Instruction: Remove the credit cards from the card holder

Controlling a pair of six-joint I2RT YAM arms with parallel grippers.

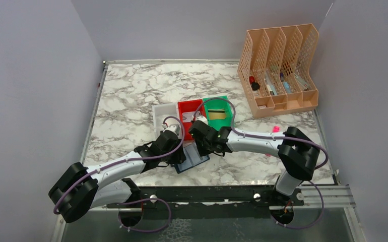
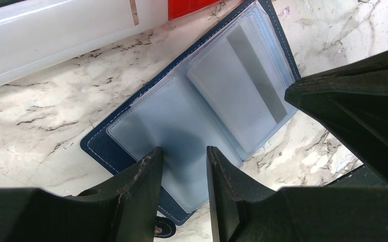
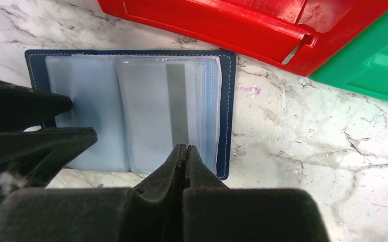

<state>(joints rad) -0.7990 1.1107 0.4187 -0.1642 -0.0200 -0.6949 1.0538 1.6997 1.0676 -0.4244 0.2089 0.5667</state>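
One marble table [image 1: 131,96] is seen, bearing one peach file rack [image 1: 277,70] of four slots and three bins in a row: white bin [image 1: 163,113], red bin [image 1: 189,108] and green bin [image 1: 217,103]. Just before them one navy card holder [image 3: 131,111] is laid open, with one silvery-grey card [image 3: 146,111] sleeved inside. The left gripper [image 2: 183,154] is held half open, tips on the left sleeve, nothing gripped. The right gripper [image 3: 185,151] is closed tight at the card's near edge; whether anything is pinched cannot be told.

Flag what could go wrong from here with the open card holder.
The right gripper is shut at the edge of the card holder. It may have pinched the clear sleeve, not the grey-striped card, so pulling could drag the whole holder. The left gripper, open, is over only the other page, so the holder may pivot.
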